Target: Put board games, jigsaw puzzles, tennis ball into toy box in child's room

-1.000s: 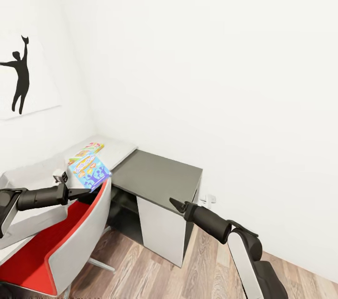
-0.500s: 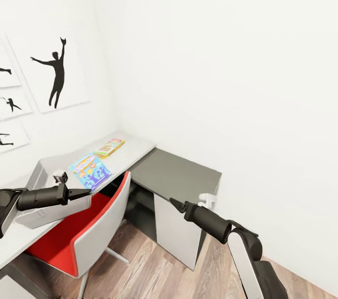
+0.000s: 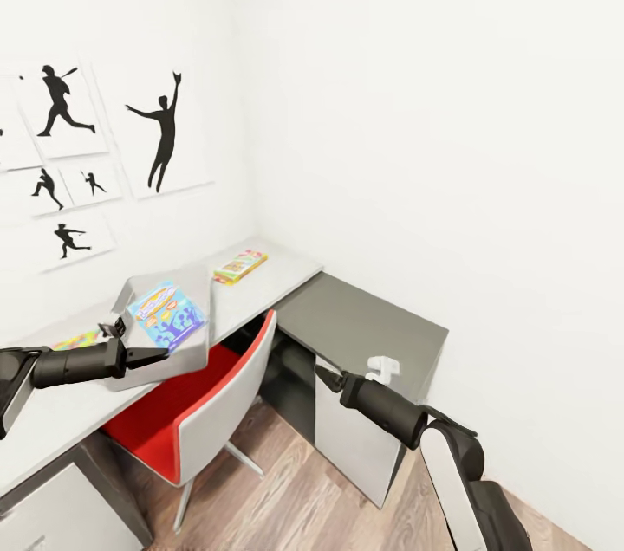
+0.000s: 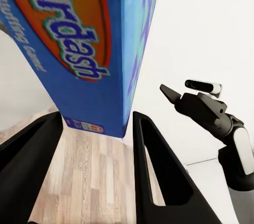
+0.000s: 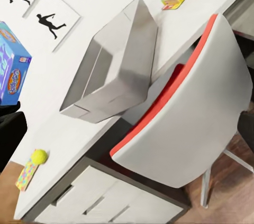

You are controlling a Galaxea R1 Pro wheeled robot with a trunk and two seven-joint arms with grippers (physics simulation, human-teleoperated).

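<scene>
Here we carry the blue board game [image 3: 166, 314], apparently clamped in the left gripper [image 3: 156, 355] fingers, toward the toy box [image 5: 114, 71] on the bench [image 3: 260, 282]; next, lower it in, right gripper [image 3: 322, 377] fingers wide open, empty.

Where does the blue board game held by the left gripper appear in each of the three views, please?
Head view: blue board game, lower left, at the left gripper, in front of the grey toy box.
Left wrist view: upper left, between the gripper's fingers.
Right wrist view: left edge, mid-height.
Shared landmark: the right gripper, also in the left wrist view.
</scene>
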